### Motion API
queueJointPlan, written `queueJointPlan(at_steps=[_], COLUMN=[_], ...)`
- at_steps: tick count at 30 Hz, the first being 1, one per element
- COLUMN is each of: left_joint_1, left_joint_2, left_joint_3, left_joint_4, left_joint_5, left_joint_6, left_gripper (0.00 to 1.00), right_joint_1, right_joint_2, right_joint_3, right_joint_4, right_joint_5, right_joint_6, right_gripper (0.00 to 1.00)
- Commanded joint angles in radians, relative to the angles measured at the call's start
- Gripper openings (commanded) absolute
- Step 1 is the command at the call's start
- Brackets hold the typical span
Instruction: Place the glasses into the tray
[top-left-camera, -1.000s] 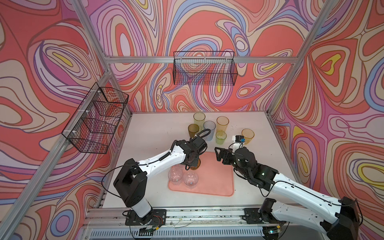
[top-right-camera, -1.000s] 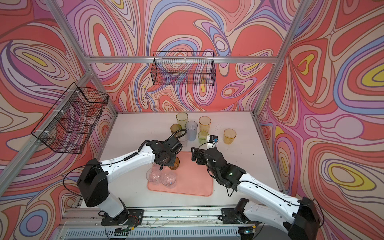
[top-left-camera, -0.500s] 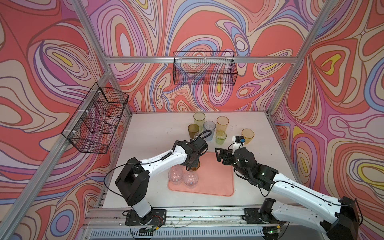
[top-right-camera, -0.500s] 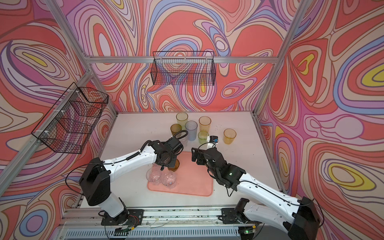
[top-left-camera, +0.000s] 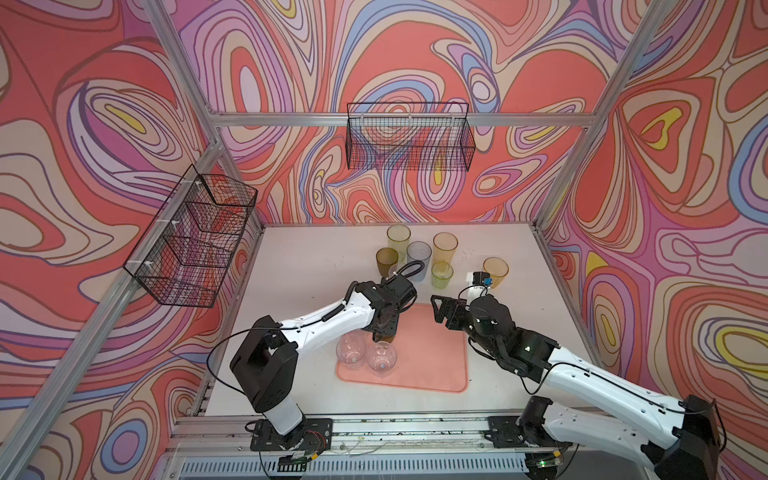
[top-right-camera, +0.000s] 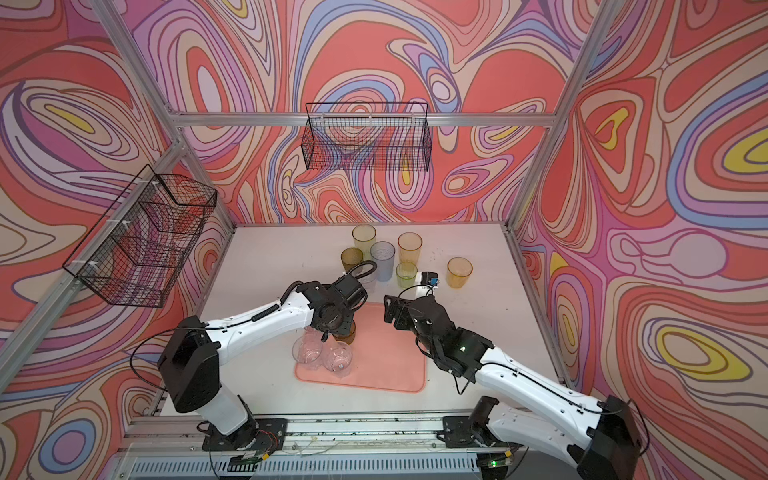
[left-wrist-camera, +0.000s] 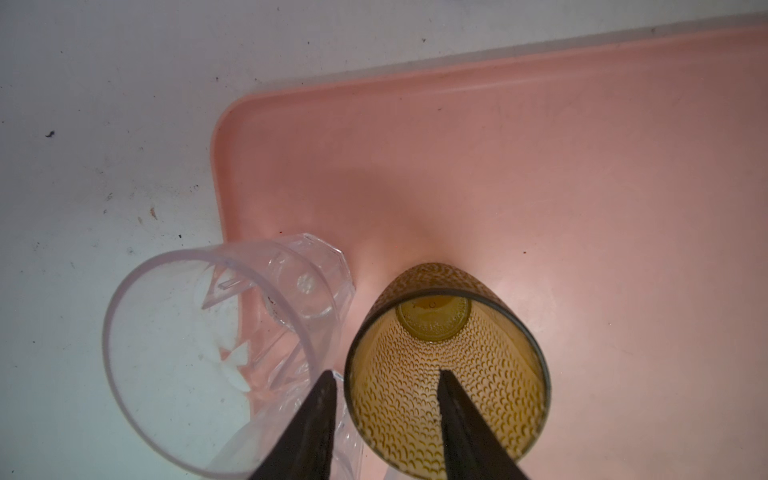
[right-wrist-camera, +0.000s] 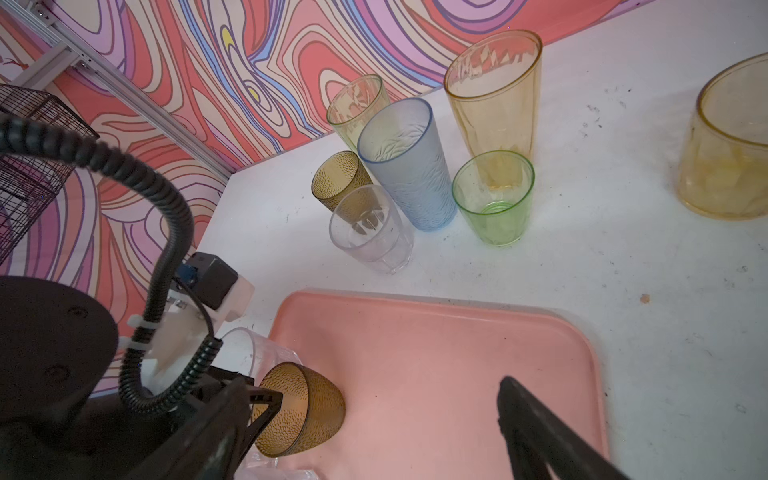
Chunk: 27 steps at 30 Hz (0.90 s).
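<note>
Glasses: brown glass (left-wrist-camera: 449, 365) on tray (top-left-camera: 428, 353), left gripper (left-wrist-camera: 385, 374) spread over its rim

Far left, black wire basket (top-left-camera: 195, 237) on the frame. Left gripper points down over tray's far-left part. Fingers (left-wrist-camera: 307, 432) apart, one outside the brown glass, one inside. Rim runs between them, neither visibly pressing it. Brown glass upright, mouth up, on tray floor. Just beside it, toward tray's left rim, clear glasses (top-left-camera: 351, 349): two show side by side at the near-left corner in both top views. Beyond tray on the table (top-left-camera: 316, 266), a tight group: second brown glass (top-left-camera: 386, 259), yellow glass (top-left-camera: 398, 241), blue-grey glass (top-left-camera: 419, 255), orange glass (top-left-camera: 445, 247), green glass (top-left-camera: 441, 275), and a lone clear glass (right-wrist-camera: 370, 232) nearest the tray. Right gripper (right-wrist-camera: 390, 392) hovers above tray's far-right corner, jaws wide apart, nothing in them. Amber glass (top-left-camera: 495, 272) stands alone on the table, farthest right.
</note>
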Motion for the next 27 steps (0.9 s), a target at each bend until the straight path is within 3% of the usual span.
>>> queueJointPlan(at_steps=[1, 3, 10, 27], left_joint_1=[-0.011, -0.011, -0.011, -0.009], left_joint_2=[-0.057, -0.077, -0.133, -0.139], left_joint_3=[0.029, 0.03, 0.032, 0.118], left_joint_4=[-0.012, -0.002, 0.055, 0.168], left_joint_5=[-0.011, 0.002, 0.017, -0.018], left_joint_6=[-0.009, -0.004, 0.012, 0.153], left_gripper=[0.61, 0.76, 1.0, 1.0], right_joint_1=[-0.005, -0.005, -0.004, -0.005], right_joint_2=[-0.013, -0.012, -0.005, 0.105], right_joint_3=[0.026, 0.032, 0.045, 0.165], right_joint_4=[-0.038, -0.06, -0.102, -0.194], right_joint_5=[0.031, 0.056, 0.114, 0.169], right_joint_6=[0.014, 0.03, 0.084, 0.172], right_gripper=[0.96, 0.97, 0.97, 0.97])
